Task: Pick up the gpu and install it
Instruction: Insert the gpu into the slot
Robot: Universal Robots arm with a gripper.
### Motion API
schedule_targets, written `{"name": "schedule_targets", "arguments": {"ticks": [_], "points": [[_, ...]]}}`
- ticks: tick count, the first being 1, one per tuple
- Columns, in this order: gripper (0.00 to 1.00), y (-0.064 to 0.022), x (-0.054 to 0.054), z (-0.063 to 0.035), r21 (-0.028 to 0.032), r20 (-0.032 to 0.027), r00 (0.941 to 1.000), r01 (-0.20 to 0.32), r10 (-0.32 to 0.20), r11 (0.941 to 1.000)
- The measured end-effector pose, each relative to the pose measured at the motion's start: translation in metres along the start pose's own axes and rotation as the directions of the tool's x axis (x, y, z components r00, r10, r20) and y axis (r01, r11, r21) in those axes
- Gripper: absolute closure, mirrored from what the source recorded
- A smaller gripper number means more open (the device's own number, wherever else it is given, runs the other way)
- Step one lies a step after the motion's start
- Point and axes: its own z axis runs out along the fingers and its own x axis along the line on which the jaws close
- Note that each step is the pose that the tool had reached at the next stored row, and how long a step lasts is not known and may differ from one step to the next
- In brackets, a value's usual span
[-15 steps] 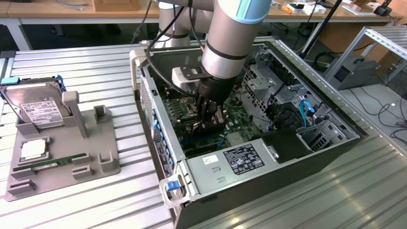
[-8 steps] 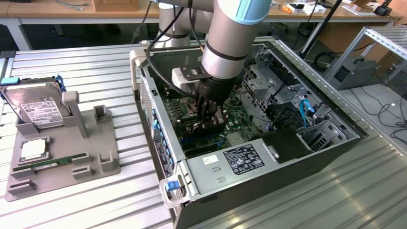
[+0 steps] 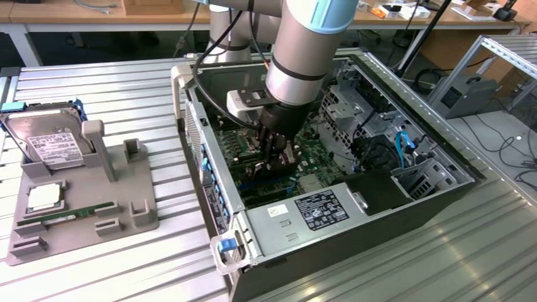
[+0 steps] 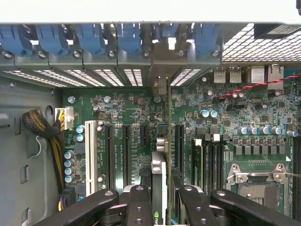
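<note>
Ribbed metal tabletop (image 3: 100, 277) under everything, wooden benches behind. One thin green card with a silver bracket, the gpu (image 4: 160, 188), stands on edge among the motherboard's slots, clamped between the black gripper (image 4: 161, 200) fingers inside the open grey computer case (image 3: 336, 251). One grey parts holder (image 3: 80, 207) at the exterior view's left carries one silver hard drive (image 3: 50, 145) and one RAM stick (image 3: 71, 216).

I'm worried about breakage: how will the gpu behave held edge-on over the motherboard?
Gripped between the fingers, the gpu looks like a thin rigid card, probably stiff and light. Its exposed board likely tolerates little sideways force near the slots.
</note>
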Motion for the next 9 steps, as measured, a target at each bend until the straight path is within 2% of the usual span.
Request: {"name": "schedule_targets", "arguments": {"ticks": [9], "points": [[0.71, 0.0000, -0.0001, 0.0003, 0.0003, 0.0006, 1.0000, 0.000, 0.000, 1.0000]]}}
